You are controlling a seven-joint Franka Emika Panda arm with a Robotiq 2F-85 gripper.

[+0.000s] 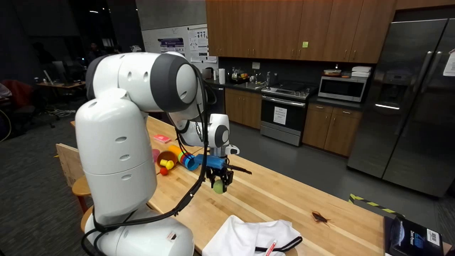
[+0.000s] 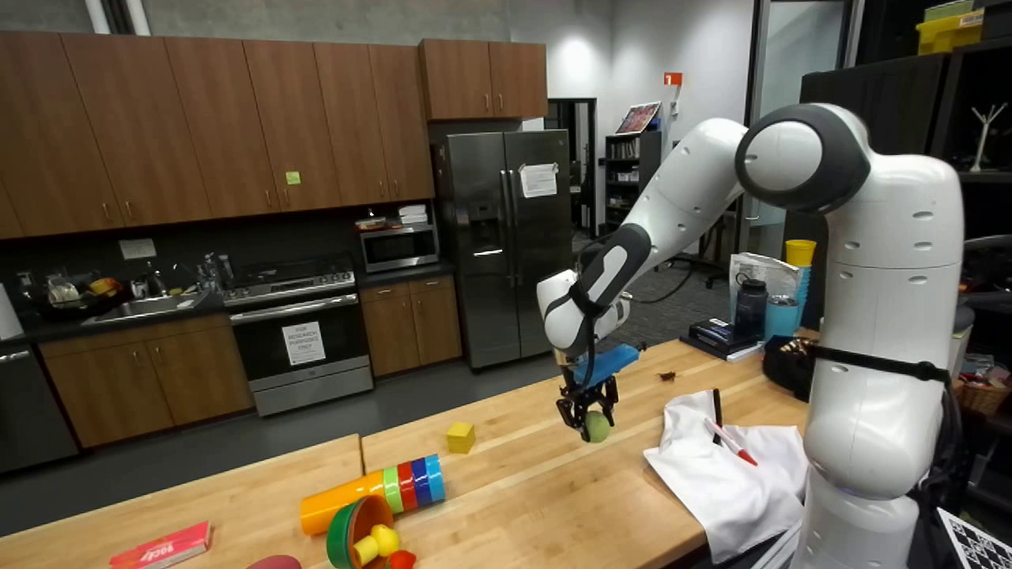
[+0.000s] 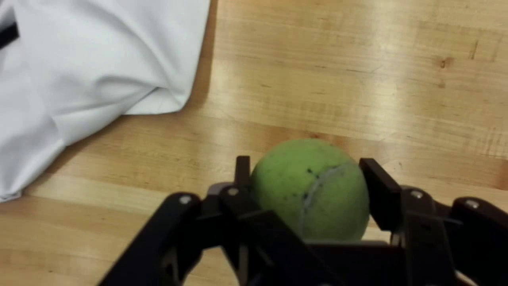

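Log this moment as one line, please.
tool: closed on tennis ball; ball: over wooden table; white cloth: on table, apart from ball; red-and-white marker: on cloth

jaws hold green ball, apparently off table | yellow cube (near multicoloured cups)

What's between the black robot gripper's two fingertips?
A fuzzy green tennis ball, held by the black two-finger gripper, a fingertip against each side. The wrist view shows it clearly; both exterior views show the ball there too.
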